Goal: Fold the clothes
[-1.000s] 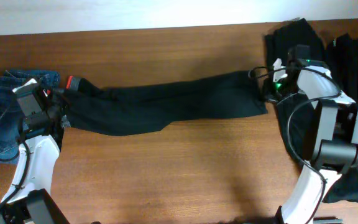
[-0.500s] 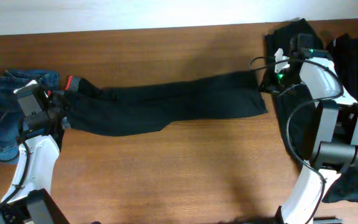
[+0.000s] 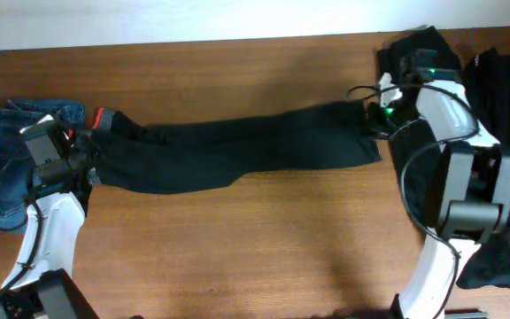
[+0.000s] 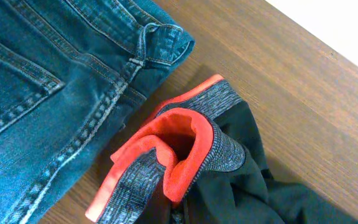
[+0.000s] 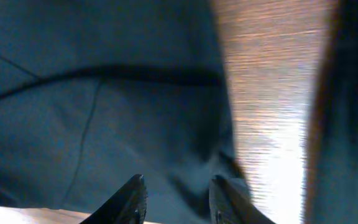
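Black trousers lie stretched across the table.

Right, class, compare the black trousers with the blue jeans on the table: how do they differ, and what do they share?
The black trousers are black with red-orange waistband lining; the blue jeans are denim with pale stitching. The black trousers lie stretched along the table; the blue jeans sit folded at one end. Both rest on the wood.
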{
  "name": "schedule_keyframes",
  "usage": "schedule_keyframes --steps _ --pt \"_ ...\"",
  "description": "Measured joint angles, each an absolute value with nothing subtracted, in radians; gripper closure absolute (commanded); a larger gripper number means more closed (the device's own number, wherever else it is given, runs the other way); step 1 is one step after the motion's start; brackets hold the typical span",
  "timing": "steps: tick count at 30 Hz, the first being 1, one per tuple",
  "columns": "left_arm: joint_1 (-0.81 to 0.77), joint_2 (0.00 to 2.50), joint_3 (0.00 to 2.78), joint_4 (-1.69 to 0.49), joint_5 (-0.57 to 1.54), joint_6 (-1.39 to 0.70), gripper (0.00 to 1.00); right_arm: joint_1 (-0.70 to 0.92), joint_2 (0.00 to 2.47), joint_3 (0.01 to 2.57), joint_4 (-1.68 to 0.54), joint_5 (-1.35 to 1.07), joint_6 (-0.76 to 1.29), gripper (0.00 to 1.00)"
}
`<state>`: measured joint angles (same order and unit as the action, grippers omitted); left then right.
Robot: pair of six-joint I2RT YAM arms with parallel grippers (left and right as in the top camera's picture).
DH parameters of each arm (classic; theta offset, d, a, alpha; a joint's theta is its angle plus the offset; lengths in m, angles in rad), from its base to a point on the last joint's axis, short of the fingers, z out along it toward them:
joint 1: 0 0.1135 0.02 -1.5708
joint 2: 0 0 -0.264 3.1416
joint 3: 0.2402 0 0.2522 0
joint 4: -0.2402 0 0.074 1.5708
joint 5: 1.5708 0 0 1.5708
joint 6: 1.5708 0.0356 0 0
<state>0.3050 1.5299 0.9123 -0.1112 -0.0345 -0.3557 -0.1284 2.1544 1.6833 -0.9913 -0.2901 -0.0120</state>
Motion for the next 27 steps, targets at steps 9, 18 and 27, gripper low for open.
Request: schedule_keyframes --steps 9,18,27 --pt "0.305 1.530 0.912 -0.117 -0.035 -0.356 0.98 -0.121 2.199 1.683 -0.992 -0.260 -0.012 0.95" --pt "0.305 1.530 0.912 -0.112 -0.035 -0.356 0.98 -0.121 2.199 1.688 -1.008 -0.255 -0.013 0.96" --pt "0.305 1.530 0.912 -0.011 -0.035 -0.356 0.98 -0.122 2.193 1.932 -0.975 -0.256 -0.012 0.96"
